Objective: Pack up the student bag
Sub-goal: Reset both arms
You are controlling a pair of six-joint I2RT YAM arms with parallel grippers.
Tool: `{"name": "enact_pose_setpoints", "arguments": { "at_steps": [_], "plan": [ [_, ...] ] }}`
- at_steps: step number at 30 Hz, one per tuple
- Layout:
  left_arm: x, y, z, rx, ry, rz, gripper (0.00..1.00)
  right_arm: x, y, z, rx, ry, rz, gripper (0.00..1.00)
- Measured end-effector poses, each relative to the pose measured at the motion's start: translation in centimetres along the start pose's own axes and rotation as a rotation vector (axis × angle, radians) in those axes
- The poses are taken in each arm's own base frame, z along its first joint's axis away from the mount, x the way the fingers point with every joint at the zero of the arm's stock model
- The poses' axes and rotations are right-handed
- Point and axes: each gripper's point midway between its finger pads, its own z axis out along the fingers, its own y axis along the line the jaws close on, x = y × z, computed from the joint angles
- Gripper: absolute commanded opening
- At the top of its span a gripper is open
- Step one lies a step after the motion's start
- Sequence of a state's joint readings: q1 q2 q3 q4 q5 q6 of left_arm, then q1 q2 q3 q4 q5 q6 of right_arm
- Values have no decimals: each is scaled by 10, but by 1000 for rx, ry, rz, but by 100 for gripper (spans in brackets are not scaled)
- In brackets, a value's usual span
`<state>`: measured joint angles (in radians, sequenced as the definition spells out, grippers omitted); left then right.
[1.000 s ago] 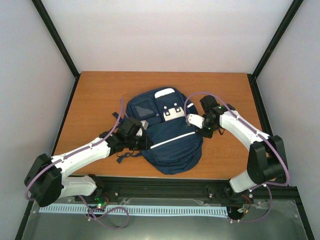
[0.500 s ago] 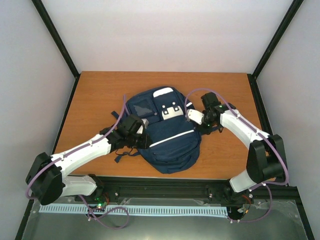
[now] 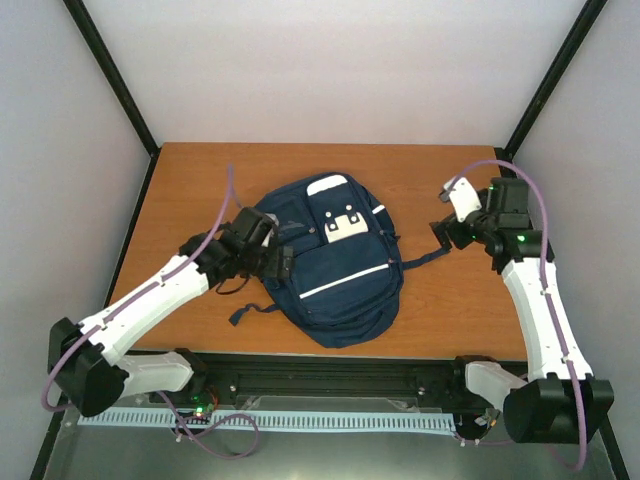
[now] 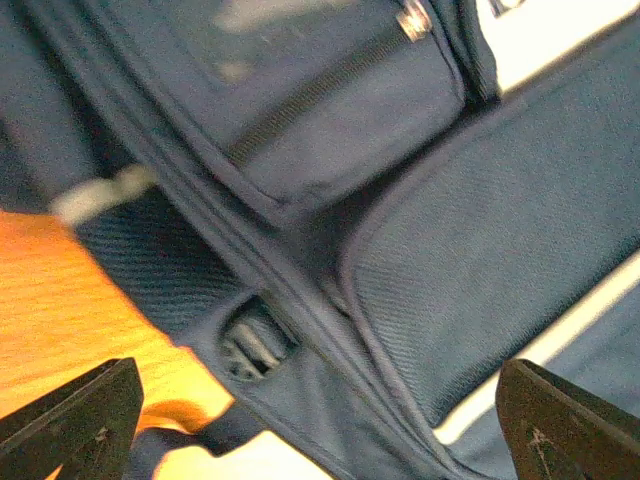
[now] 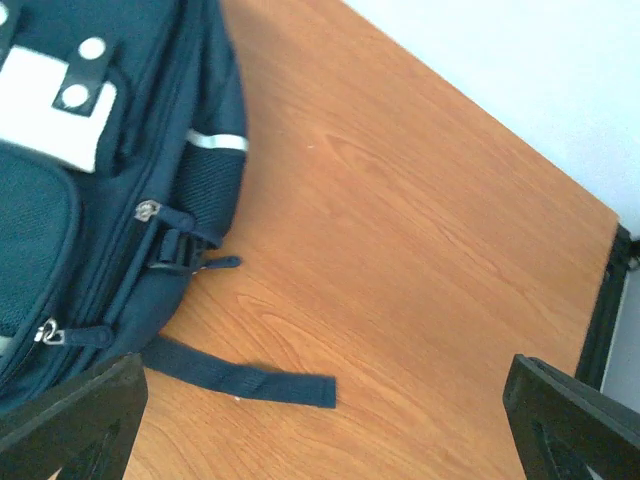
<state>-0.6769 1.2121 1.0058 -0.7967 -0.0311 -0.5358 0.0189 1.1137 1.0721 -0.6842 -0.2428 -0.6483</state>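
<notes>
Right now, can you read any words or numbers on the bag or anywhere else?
No readable text anywhere.
The student bag shows no letters or numbers.
Its white patch is blank.
The left wrist view is too blurred to show any small print.

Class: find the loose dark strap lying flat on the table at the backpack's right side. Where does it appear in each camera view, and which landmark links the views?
Top external: the loose strap is right of centre, running rightwards from the student bag.
Left wrist: not in it.
Right wrist: bottom left, flat on the table.
Shared landmark: the navy student bag, in all three views.
</notes>
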Motion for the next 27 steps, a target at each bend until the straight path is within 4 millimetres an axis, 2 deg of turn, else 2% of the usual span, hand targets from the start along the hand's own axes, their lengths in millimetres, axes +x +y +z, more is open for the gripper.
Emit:
{"name": "enact_pose_setpoints", "arguments": {
  "at_steps": [4,7,9,13,16,19,22,27],
  "plan": [
    [-29,28,-26,-145,-125,-8,100,4,-18,-15,47,-29,161,100],
    [-55,58,-54,-306,-308,-1,100,0,-24,-21,75,-60,288,100],
    [-61,75,-68,-371,-402,-11,100,-2,-26,-25,104,-107,352,100],
    [-59,108,-95,-486,-546,-55,100,5,-15,-30,119,-180,430,100],
    [-53,128,-107,-566,-612,-107,100,13,-9,-30,132,-219,470,100],
    [-42,140,-104,-613,-622,-139,100,22,-12,-26,171,-224,524,100],
    [-35,145,-98,-626,-604,-142,100,25,-25,-27,246,-227,557,100],
    [-34,150,-103,-650,-625,-174,100,28,-35,-27,305,-231,565,100]
  ]
}}
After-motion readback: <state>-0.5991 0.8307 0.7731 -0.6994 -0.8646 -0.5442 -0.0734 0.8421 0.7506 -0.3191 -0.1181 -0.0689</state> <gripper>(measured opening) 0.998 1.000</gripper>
